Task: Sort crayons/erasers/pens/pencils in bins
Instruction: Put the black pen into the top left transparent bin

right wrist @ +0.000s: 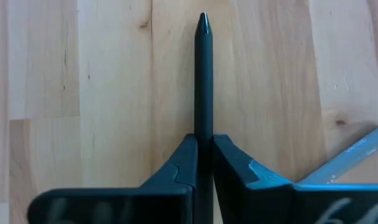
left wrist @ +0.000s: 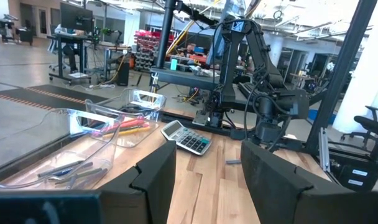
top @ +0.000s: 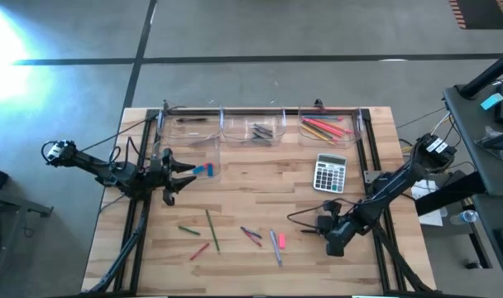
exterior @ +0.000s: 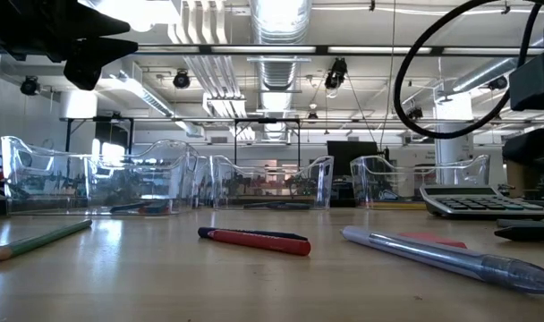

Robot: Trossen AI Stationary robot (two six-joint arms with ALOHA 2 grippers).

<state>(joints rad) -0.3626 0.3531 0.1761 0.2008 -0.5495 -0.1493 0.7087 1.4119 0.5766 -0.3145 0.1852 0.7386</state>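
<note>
Nearest the low camera: clear pen at near right, red-and-black pen at centre, green pencil at near left, all flat on the wooden table.

Right gripper: low over the table's near right, fingers closed on a black pen that points straight out between them; a second clear pen lies just beside.

Left gripper: at the table's left, partly open, holding nothing.

Bins: clear trays in a row along the far edge. Left one holds a dark stick; middle one holds dark pens; right one holds orange and red pencils.

Calculator: grey, right of centre, near side of the right bin.

Loose items, near centre: green and red pencils, small mixed sticks, pink stick beside a clear pen.
</note>
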